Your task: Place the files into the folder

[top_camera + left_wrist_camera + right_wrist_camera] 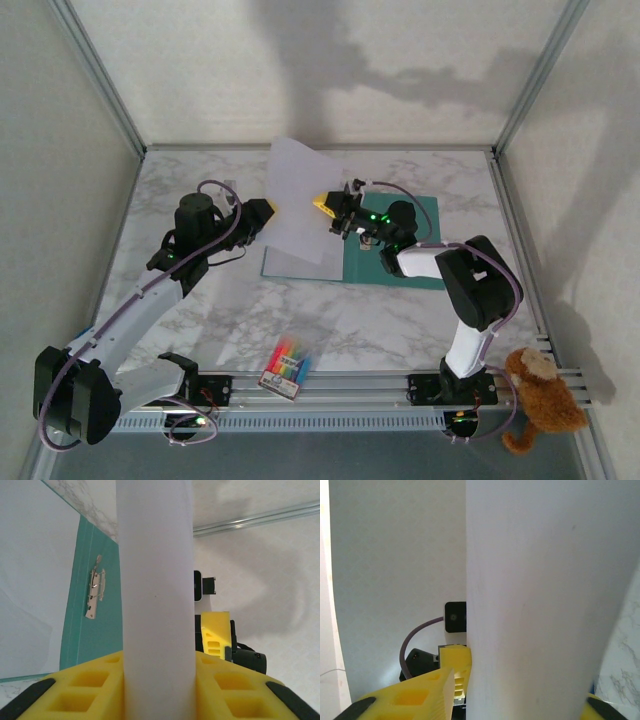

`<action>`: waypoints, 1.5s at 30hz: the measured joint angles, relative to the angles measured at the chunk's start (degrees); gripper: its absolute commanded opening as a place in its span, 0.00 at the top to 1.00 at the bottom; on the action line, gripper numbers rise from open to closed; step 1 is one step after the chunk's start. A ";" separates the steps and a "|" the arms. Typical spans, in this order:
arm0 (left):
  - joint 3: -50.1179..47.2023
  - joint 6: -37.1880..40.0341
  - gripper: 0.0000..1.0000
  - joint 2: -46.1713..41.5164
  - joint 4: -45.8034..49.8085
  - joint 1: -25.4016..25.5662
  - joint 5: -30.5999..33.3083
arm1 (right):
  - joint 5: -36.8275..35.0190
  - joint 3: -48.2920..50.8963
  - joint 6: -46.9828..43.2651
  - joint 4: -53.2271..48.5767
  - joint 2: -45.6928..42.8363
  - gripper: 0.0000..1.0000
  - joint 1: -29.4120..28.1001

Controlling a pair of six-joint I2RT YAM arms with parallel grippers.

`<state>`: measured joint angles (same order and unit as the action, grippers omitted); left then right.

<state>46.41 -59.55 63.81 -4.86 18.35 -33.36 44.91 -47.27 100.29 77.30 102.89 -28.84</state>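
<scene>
Holds the paper sheet [300, 200] raised over the folder [425, 215], left claw [268, 210] clamped on its left edge, right claw [328, 203] part open at its right. Reaches inward, both elbows bent.

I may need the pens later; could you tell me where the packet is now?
In the top view, the pen packet lies on the table at its near edge, between the arm bases, closer to the left base.
</scene>
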 measured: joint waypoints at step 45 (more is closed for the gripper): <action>2.97 5.29 0.11 0.07 3.91 0.33 0.72 | 6.91 -7.56 -20.76 -32.74 -5.49 1.00 0.63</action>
<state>49.39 -54.26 63.88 -0.95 18.68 -32.64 51.81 -54.83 79.53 44.56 97.41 -28.21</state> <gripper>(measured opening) 0.852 0.039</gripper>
